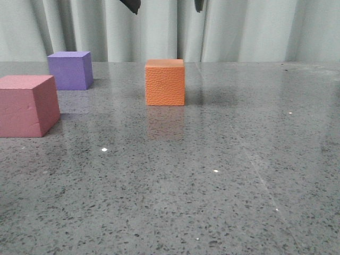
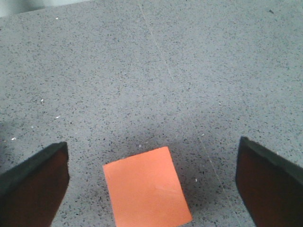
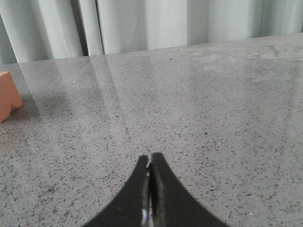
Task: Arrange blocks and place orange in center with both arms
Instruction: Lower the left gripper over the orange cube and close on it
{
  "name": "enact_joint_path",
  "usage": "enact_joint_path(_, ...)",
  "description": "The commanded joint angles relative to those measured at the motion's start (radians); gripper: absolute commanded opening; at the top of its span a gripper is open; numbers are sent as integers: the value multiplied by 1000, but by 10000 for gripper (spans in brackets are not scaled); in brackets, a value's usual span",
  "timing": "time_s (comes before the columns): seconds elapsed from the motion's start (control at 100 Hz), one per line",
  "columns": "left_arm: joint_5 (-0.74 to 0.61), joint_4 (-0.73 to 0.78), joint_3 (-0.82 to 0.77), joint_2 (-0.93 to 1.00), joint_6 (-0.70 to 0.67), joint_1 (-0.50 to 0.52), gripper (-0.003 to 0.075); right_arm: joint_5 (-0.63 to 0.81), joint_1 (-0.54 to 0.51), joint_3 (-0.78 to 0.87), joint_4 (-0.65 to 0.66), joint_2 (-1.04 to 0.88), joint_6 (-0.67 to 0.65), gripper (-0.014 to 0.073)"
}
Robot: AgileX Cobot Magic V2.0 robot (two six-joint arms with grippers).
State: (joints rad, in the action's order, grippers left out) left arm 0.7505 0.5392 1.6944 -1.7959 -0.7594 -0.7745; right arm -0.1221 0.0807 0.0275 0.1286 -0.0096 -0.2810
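The orange foam cube (image 1: 165, 82) stands alone on the grey speckled table (image 1: 212, 186), near its middle. To its left are the purple cube (image 1: 70, 70) further back and the pinkish-red cube (image 1: 27, 105) nearer. My left gripper (image 2: 151, 182) hangs above the orange cube, spread wide and grasping nothing. My right gripper (image 3: 150, 163) is clenched, empty, low over bare table.

Pinkish-red cube (image 1: 26, 106) cropped at the front view's left edge; orange cube (image 3: 8, 96) barely enters the right wrist view.
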Motion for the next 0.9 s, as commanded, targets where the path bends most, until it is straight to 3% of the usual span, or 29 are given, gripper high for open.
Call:
enact_joint_path(0.0, -36, 33, 37, 36, -16, -6, 660, 88, -6, -14, 3, -25, 10, -120)
enact_joint_path(0.37, 25, 47, 37, -64, -164, -6, 660, 88, -6, -14, 3, -25, 10, -120)
enact_joint_path(0.89, 36, 45, 37, -150, -218, -4, 659, 88, -6, -14, 3, -25, 10, -120)
